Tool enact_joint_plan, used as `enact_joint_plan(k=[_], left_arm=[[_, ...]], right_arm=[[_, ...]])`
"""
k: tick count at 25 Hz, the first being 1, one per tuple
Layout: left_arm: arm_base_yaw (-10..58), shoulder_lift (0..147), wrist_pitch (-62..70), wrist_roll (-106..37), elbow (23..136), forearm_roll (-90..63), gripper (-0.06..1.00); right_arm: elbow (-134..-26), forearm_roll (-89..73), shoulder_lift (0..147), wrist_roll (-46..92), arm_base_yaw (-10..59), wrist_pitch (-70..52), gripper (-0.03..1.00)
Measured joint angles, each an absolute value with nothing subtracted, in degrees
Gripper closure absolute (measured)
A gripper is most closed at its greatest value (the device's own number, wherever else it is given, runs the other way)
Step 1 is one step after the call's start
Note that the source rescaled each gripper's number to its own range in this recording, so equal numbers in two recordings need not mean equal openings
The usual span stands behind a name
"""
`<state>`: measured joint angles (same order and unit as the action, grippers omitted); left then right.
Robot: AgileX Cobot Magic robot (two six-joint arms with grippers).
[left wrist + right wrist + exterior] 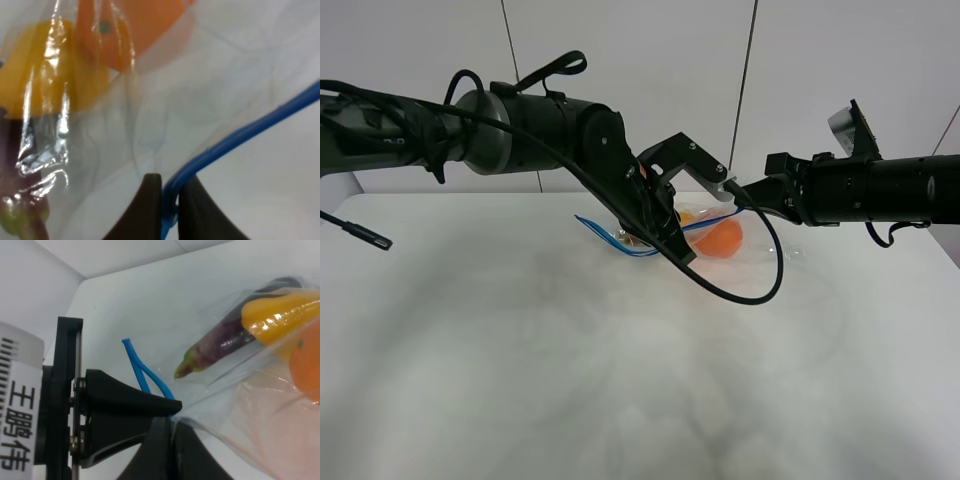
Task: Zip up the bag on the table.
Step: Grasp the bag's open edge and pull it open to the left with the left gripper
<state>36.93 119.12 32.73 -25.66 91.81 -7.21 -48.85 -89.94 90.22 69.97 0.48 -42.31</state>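
Zip strip (pixel 240 132) sits pinched by left tool (pixel 170 196) and, seemingly, right tool (pixel 171 424).

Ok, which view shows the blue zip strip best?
Left wrist: the blue zip strip runs close up, pinched by the left gripper. Right wrist shows its split end; exterior high, only thin distant lines.

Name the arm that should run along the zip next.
Left, probably: the left gripper is shut on the zip, whose open end lies just beyond it, while the right gripper pins the bag beside it as an anchor.
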Motion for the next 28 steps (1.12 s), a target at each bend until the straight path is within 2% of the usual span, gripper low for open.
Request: enact_joint_plan(k=[19, 28], left_arm=[[31.22, 119.12, 33.41, -24.63, 91.81, -7.04, 0.94], [30.44, 119.12, 33.35, -23.29, 91.81, 0.88, 0.94]], right_arm=[[-48.85, -90.35, 90.22, 70.13, 0.77, -42.14, 0.97], [-49.08, -90.4, 90.22, 70.13, 0.77, -42.14, 0.97]])
